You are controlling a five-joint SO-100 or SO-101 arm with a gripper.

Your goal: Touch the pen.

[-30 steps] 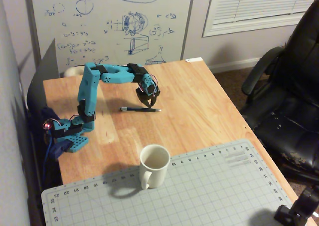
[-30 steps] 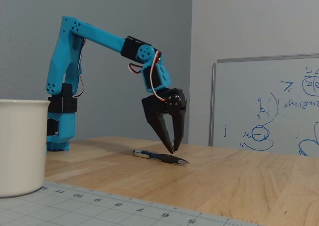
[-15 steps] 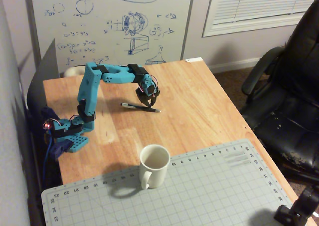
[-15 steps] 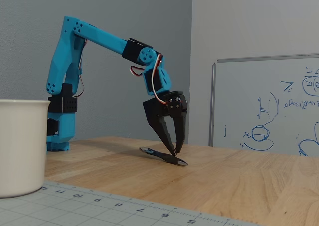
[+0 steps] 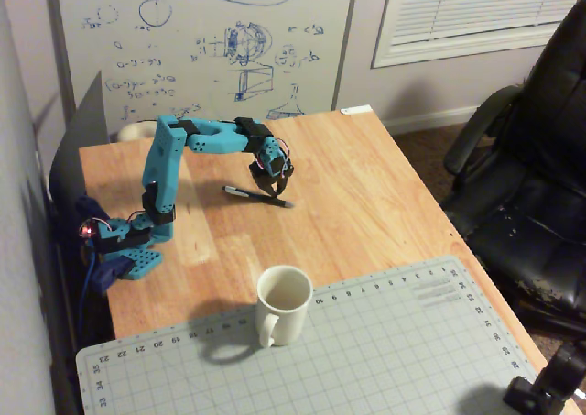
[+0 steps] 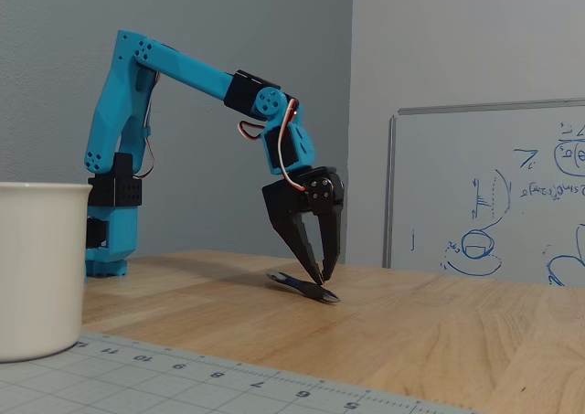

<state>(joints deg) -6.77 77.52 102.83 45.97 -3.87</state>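
The pen [image 5: 247,194] is slim and dark with a silvery tip and lies flat on the wooden table [image 5: 385,204], in front of the blue arm. It also shows in a fixed view from table height [image 6: 297,285]. My gripper [image 5: 275,189] points down over the pen's middle. From table height the gripper [image 6: 324,274] has its black fingertips [image 6: 318,266] drawn together and resting on the pen. It does not clasp the pen.
A white mug [image 5: 284,303] stands at the far edge of a grey cutting mat [image 5: 385,351]; it is also in the low view [image 6: 37,268]. A whiteboard [image 5: 201,39] leans behind the table. A black office chair [image 5: 540,158] stands to the right.
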